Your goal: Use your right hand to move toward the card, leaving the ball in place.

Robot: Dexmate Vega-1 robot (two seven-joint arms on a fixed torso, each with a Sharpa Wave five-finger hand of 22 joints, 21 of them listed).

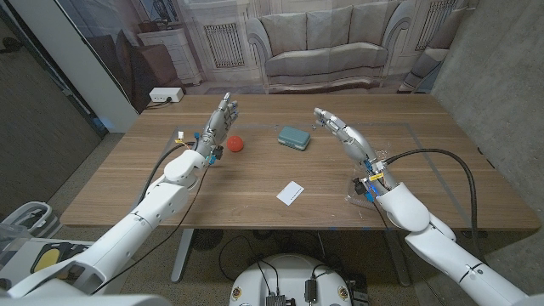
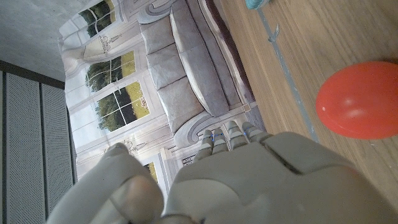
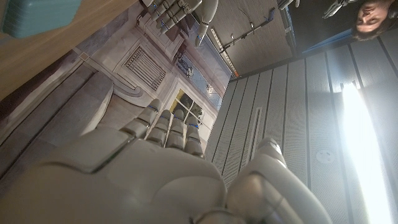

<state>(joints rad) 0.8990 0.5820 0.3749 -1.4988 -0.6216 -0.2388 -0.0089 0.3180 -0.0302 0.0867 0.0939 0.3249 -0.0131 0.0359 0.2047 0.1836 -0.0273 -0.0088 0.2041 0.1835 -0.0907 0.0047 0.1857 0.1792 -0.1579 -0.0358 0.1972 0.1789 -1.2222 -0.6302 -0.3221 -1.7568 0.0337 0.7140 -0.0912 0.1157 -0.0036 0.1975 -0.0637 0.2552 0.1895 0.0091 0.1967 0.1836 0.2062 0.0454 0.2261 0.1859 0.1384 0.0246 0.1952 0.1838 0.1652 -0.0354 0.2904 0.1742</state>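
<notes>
The wooden table (image 1: pixel 153 191) in front of me carries a red ball (image 1: pixel 235 144) on my left, a teal case (image 1: pixel 294 137) near its middle, and a white card (image 1: pixel 290 193) closer to me.

I have both arms reaching in over the table, left hand (image 1: pixel 223 116) and right hand (image 1: pixel 337 127) raised, fingers apart and extended, holding nothing

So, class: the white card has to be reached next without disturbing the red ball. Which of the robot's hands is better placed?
The right hand. It is open with bare table between it and the card, while the left hand sits beside the ball.
</notes>
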